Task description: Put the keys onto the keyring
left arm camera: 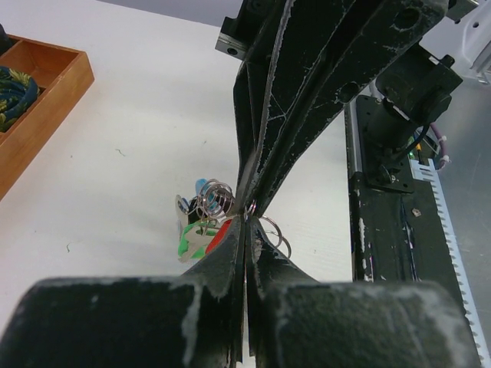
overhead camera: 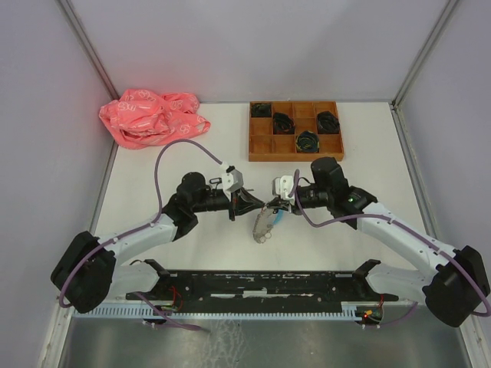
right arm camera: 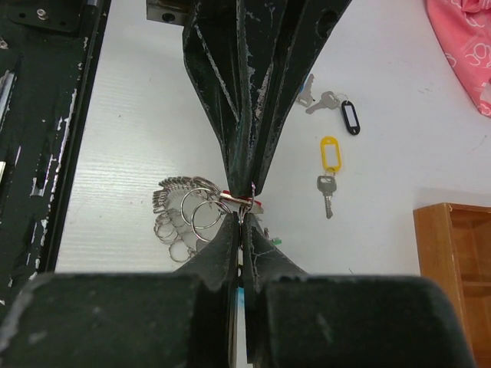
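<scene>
left claw (left arm camera: 246, 224) and right claw (right arm camera: 241, 221) meet tip to tip, each clamped on the silvery hoop keyring strung with metal pieces (overhead camera: 264, 227).

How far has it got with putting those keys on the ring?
Done: the keyring already carries many rings and some coloured tags. In hand: the left gripper and right gripper meet tip to tip, both pinched shut on the keyring; whether a key is being threaded there, I cannot tell. Left: a yellow-tagged key and black-tagged keys lie loose on the table.
</scene>
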Motion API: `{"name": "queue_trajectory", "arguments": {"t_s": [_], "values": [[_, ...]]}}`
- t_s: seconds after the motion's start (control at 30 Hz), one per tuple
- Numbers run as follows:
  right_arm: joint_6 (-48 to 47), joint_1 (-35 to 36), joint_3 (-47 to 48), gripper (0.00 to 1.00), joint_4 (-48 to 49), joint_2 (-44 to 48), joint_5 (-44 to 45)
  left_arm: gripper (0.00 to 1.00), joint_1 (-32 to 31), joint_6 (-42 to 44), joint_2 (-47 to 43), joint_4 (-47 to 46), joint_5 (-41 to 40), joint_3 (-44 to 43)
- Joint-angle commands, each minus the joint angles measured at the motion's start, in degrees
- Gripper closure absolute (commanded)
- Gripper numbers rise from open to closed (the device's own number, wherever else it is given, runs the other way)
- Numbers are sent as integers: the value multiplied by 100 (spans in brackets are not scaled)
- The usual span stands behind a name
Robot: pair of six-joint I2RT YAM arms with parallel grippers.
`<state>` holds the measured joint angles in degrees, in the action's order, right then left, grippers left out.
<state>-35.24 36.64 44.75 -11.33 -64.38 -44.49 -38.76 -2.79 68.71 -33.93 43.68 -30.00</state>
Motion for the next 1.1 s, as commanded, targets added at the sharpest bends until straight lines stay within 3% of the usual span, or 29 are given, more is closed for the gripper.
{"name": "queue_trajectory", "arguments": {"t_s": [0.0, 0.2, 0.8, 0.97, 1.07], "values": [[-92, 33, 292, 99, -15, 68, 164, 97, -41, -76, -66, 240, -9, -289], [259, 10, 93, 99, 432, 358, 186, 97, 36, -165, -177, 605, -553, -117], [2154, -73, -882, 99, 3843, 419, -44, 97, -43, -492, 418, 541, -430, -81], [2232, -76, -929, 99, 3924, 310, -78, 97, -58, -677, 417, 16, -336, 19], [2024, -78, -915, 99, 3493, 318, -39, 97, -61, -632, 276, -61, -355, 54]]}}
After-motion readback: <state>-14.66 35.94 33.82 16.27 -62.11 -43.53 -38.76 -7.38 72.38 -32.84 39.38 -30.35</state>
